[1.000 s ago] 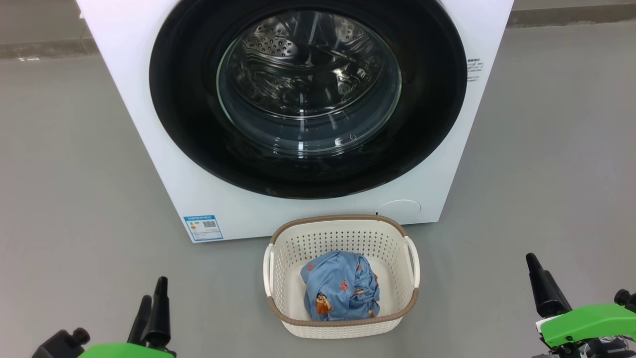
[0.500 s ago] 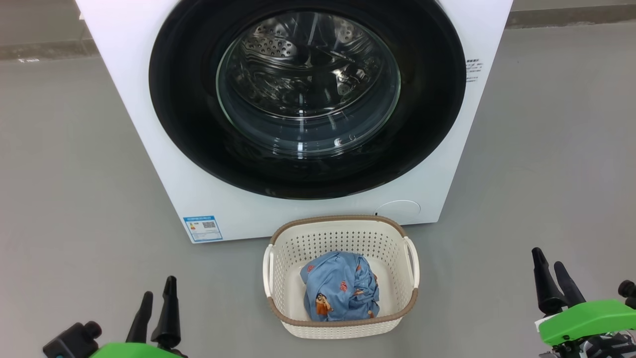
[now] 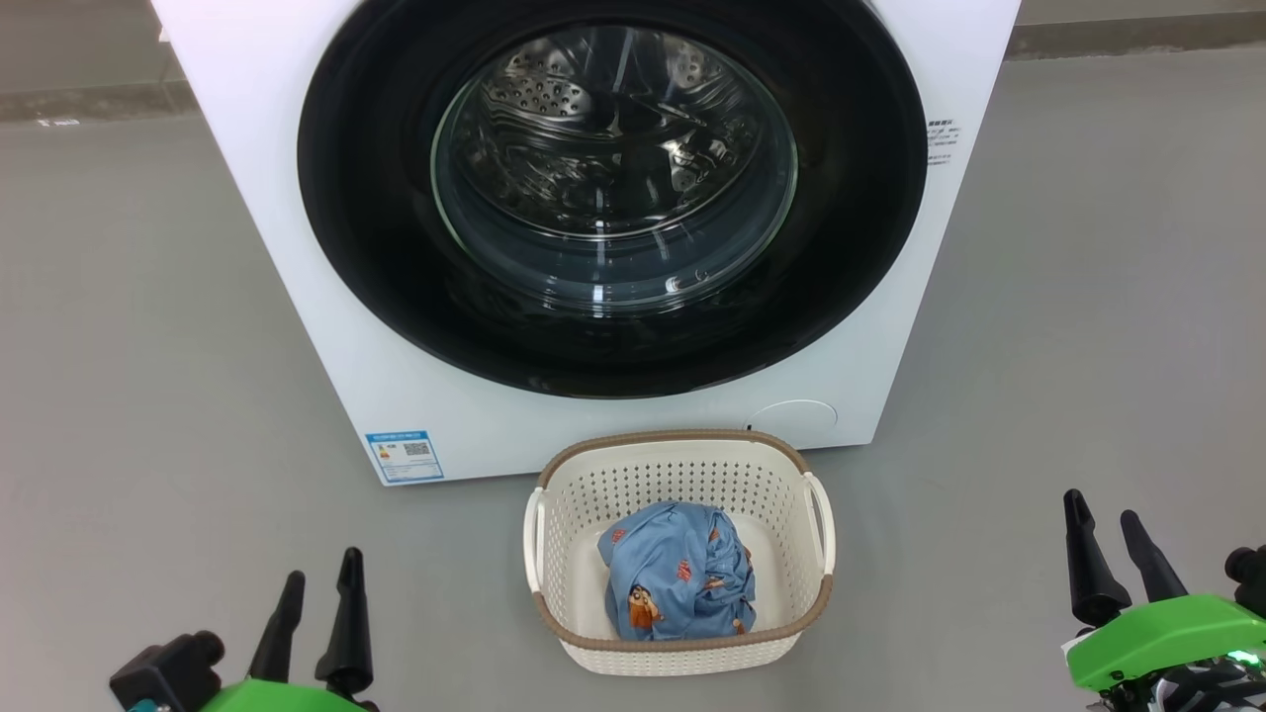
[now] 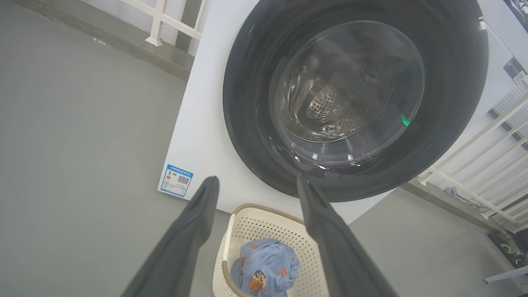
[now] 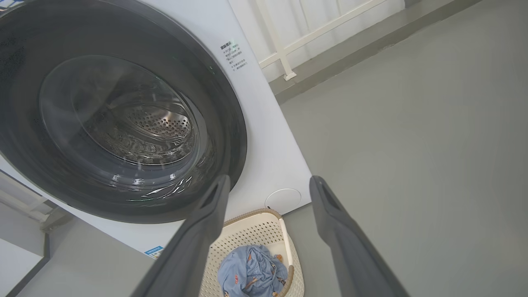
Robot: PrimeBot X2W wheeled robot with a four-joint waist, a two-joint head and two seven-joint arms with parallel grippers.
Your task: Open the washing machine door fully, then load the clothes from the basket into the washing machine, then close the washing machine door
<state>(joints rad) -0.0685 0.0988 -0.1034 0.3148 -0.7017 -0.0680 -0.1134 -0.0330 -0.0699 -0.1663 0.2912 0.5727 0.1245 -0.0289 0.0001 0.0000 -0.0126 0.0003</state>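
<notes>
Left gripper (image 3: 322,572), jaws apart and empty, above the floor (image 3: 119,396) at lower left. Centre: washing machine (image 3: 267,198), door (image 3: 366,247) shut; the basket (image 3: 682,436) just before it holds the clothes (image 3: 678,583). Right gripper (image 3: 1101,509), likewise apart and empty, at lower right.

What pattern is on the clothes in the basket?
Light blue with small orange-brown cartoon figures; the clothes show best in the head view.
</notes>
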